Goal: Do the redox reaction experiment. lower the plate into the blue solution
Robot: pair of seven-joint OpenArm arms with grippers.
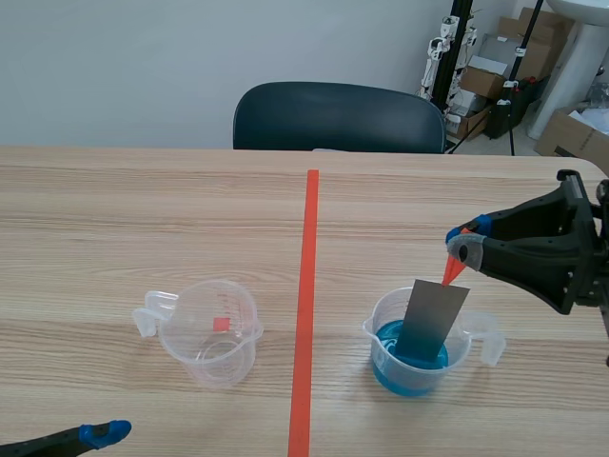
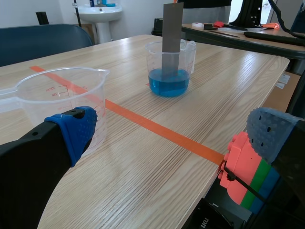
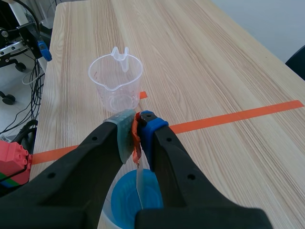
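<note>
Right gripper (image 1: 463, 244) is pinched shut on an orange-red tab (image 1: 455, 269) at the middle of the top edge of the grey metal plate (image 1: 433, 319), just above the blue-solution beaker (image 1: 487, 339) on its handle side. Right wrist view shows the grey-green and blue pads pressed on the tab, with the plate edge-on below them. Plate hangs tilted, its lower end inside the beaker and in the blue solution (image 1: 392, 377), its upper part sticking out above the rim. Beaker is clear plastic with a spout and handle, standing on the wooden table (image 1: 114, 219).

Left gripper (image 2: 174, 133) is spread wide, nothing between its fingers, low over the table's near edge, well apart from the blue-solution beaker. An empty clear measuring beaker (image 1: 209, 333) with red markings stands across the orange tape line (image 1: 306, 286) from the blue-solution beaker. A dark chair (image 1: 338, 116) is behind the table, far from that beaker.
</note>
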